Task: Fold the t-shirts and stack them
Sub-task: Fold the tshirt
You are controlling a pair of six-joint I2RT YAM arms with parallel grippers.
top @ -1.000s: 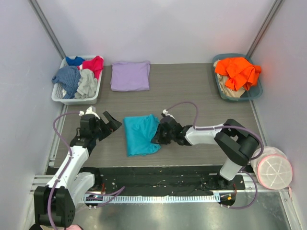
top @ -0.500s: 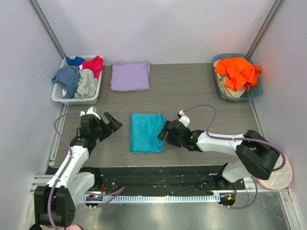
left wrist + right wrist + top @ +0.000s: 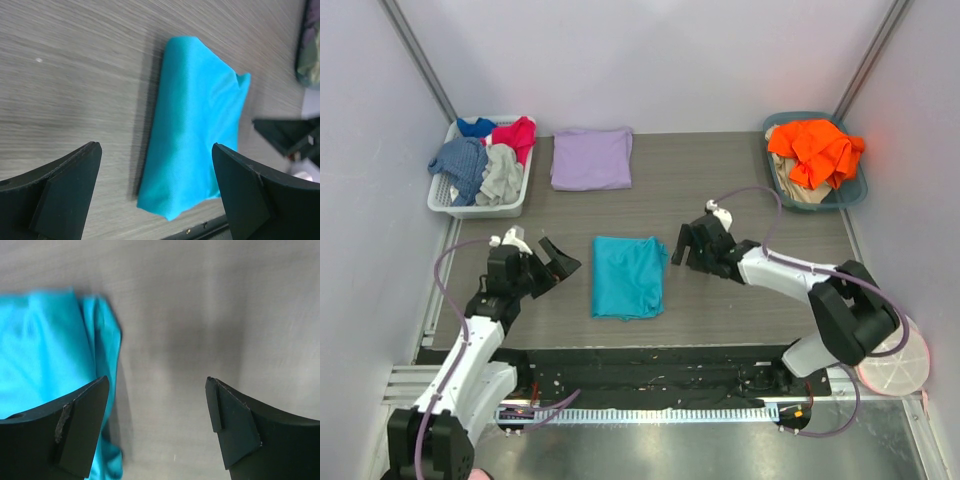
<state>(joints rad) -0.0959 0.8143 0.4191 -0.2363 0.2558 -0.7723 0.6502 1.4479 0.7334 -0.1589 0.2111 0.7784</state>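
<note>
While right wrist view crops teal t-shirt point(image 3: 45, 340), edge seems blurred.

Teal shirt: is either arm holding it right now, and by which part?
Neither. The left gripper and right gripper are open; the teal shirt lies folded between them, not held.

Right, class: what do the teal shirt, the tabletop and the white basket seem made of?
Teal shirt: soft cloth, faint sheen; it folds and creases. Tabletop: probably wood-look laminate, matte; grey grain streaks. White basket: likely plastic; thin slotted walls.
</note>
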